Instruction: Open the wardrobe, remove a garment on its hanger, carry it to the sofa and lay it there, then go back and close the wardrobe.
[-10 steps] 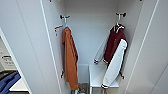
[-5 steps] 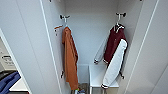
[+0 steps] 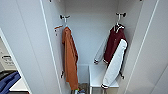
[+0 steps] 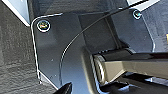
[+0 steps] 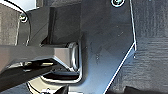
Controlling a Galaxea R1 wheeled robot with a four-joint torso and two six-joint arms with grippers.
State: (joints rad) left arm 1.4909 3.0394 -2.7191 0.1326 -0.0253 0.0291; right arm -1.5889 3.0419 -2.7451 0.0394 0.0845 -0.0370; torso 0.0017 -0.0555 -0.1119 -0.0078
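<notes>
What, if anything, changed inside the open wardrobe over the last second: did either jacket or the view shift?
Nothing visibly changed. The wardrobe stands open as before, the maroon jacket hangs on its hanger at the right hook, and the orange jacket hangs at the left hook. The framing matches too, so the camera has not shifted.

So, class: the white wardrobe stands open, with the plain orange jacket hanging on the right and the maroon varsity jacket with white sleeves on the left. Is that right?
Not quite: the sides are swapped. The head view shows the plain orange jacket hanging on the left and the maroon varsity jacket with white sleeves on the right. The white wardrobe does stand open.
</notes>
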